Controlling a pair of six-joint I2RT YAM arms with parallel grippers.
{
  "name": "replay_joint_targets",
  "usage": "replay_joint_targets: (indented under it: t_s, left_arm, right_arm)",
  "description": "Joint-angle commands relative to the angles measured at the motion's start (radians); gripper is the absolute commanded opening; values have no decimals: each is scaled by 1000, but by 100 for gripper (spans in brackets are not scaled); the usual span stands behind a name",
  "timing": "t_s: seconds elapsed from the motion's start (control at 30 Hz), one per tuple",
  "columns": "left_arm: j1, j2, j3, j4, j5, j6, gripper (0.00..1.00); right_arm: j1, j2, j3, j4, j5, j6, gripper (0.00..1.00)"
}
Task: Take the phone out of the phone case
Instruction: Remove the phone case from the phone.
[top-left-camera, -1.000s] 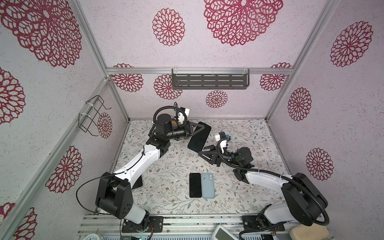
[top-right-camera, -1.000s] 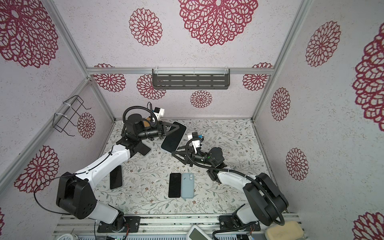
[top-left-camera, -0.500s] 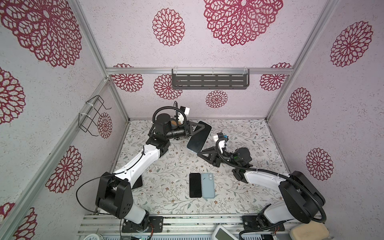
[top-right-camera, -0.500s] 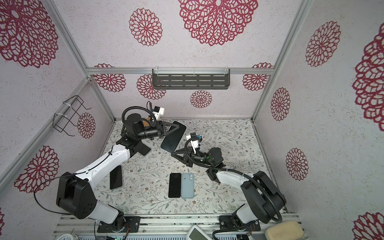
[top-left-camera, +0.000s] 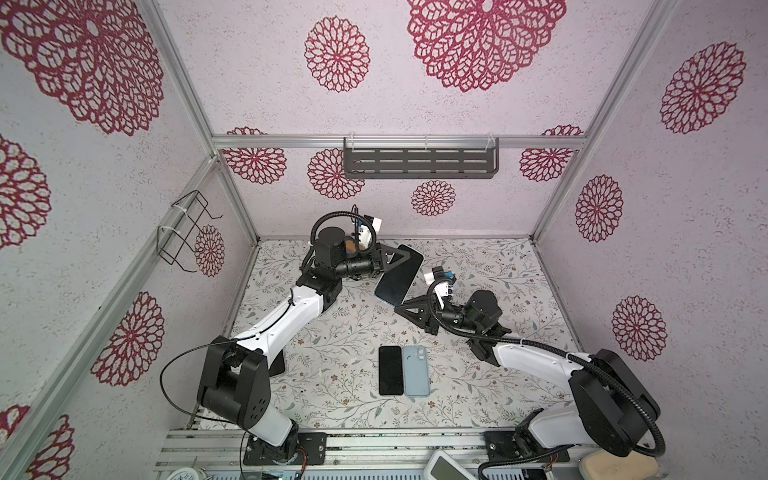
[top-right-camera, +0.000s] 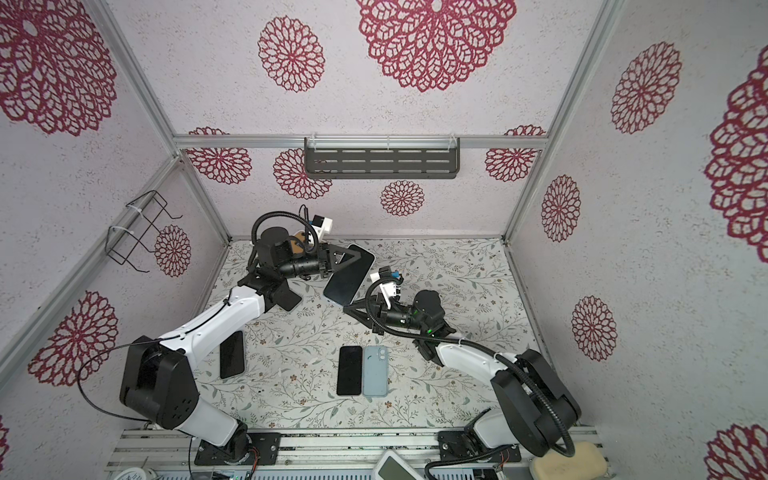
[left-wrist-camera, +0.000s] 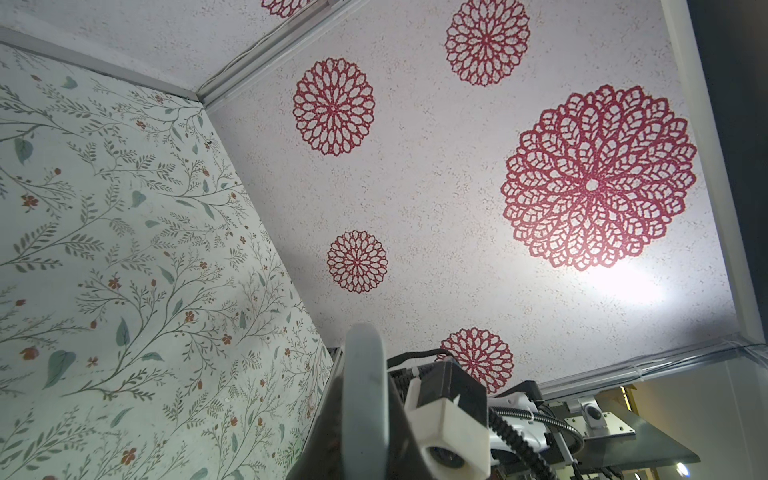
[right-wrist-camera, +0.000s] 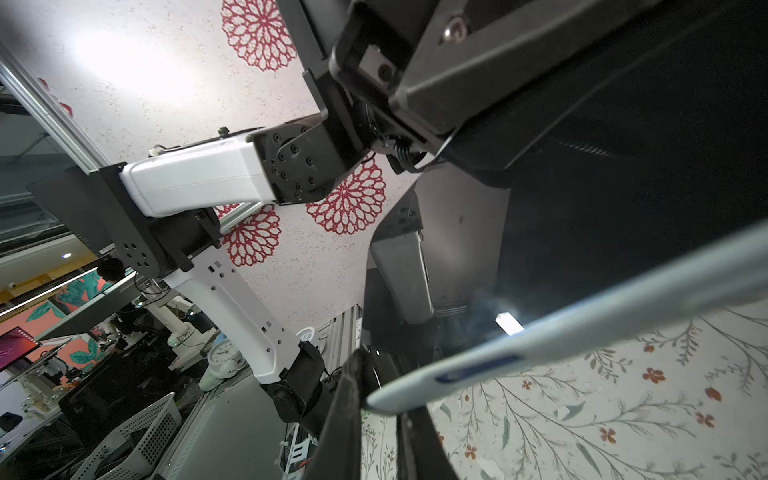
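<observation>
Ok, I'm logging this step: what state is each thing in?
Cased phone: held in the air, tilted, still in its case.
Left gripper: shut on its upper end.
Right gripper: shut on its lower corner.
Black phone: flat, screen dark.
Light blue case: flat, camera side up.
Other black phone: flat, screen dark.

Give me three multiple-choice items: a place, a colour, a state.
1. The black phone lies: A on the wall shelf; B on the mat beside a light-blue piece; C in the wire basket.
2. The held phone has a case rim that is: A light blue; B red; C yellow.
3. The held phone is: A flat on the mat; B dropped; C gripped aloft by left pincer and right pincer.
Key: B, both top views show them side by side; A, pale rim around the dark screen; C, a pincer at each end.
</observation>
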Motion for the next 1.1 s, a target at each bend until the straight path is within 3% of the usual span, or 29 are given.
replay_joint_targets:
  t_s: [0.0, 0.23, 0.43, 0.57, 0.73, 0.9, 1.07]
  left_arm:
    - [-56, 67, -50, -7, -77, -106, 0]
    - [-105, 126, -38, 30, -89, -149, 0]
    - [-129, 146, -43, 101, -81, -204, 0]
    - [-100, 109, -86, 212, -80, -271, 0]
    - [-18, -21, -129, 259, -100, -276, 0]
    - [-22, -67, -101, 275, -120, -243, 0]
    - [-34, -45, -74, 290, -103, -251, 0]
  right_arm:
    - [13, -52, 96, -70, 156, -283, 0]
    - [13, -74, 124, -136, 281, -397, 0]
    - [10, -105, 123, -145, 390, -418, 0]
    - [8, -159, 34, -82, 441, -388, 0]
    - [5, -279, -123, -90, 448, -353, 36]
    - [4, -300, -141, -69, 369, -233, 66]
    - [5, -245, -76, -29, 272, -144, 73]
